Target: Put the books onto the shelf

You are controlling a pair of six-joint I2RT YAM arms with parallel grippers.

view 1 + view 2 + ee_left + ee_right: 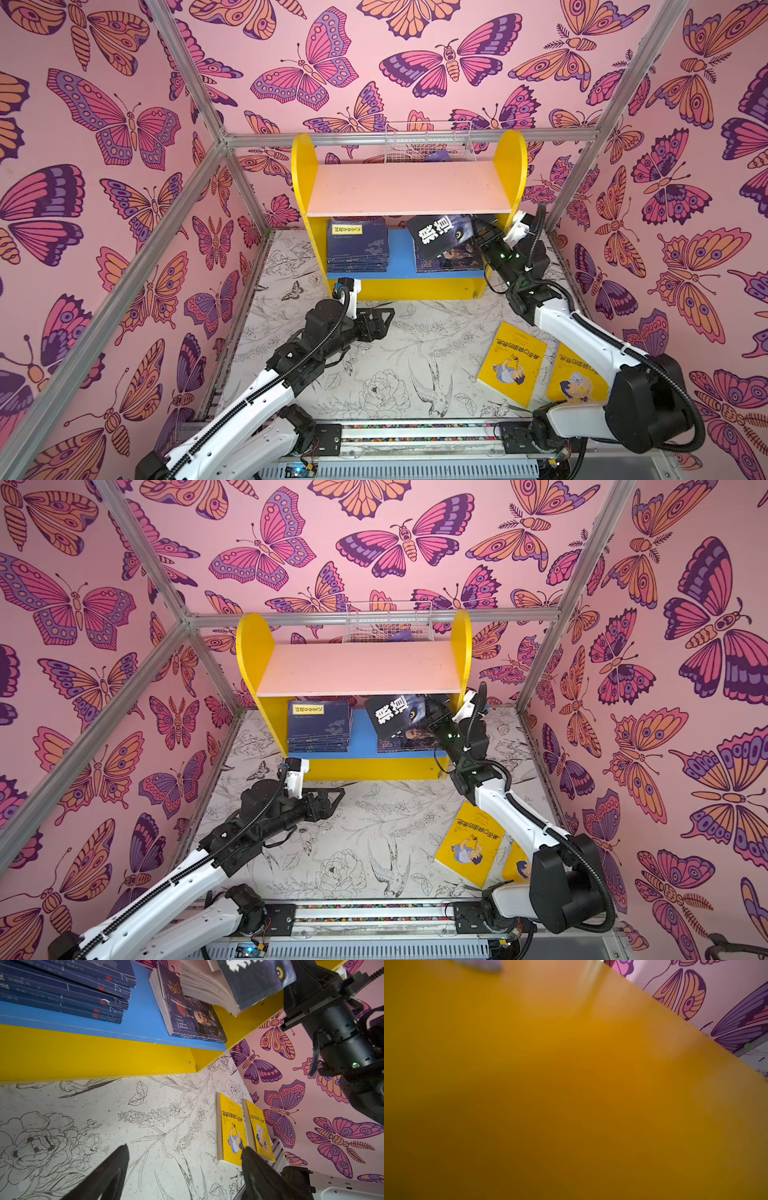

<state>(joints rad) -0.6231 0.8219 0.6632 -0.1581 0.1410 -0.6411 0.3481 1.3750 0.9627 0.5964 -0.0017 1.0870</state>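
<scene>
My left fingers (116, 1167) sit right under their camera, spread wide with nothing between them, low over the bench (374, 365) just in front of the shelf (303, 174). My right fingers (483, 232) are clamped on one edge of the black book (440, 237). It hangs tilted in the shelf's lower bay at its right end, above a dark paperback (453, 258) lying flat on the blue lower board (401, 253) (my right wrist camera sees little but the yellow side panel, blurred and very close). I judge this the placing step for the black book. Next I must level it, lower it onto the dark paperback and only then let go, keeping clear of the panel and of the pink upper board (409, 187). The book is soft, its pages sagging and fanning away from the glossy cover, so it may flop on release. A squared navy stack (357, 245) fills the shelf's left end. A thin yellow book (512, 368) and a second yellow book (575, 374) lie flat on the bench in front of the shelf's right end, not yet shelved. The bench is matt white with line-drawn flowers, and the shelf's boards are smooth painted panels.
</scene>
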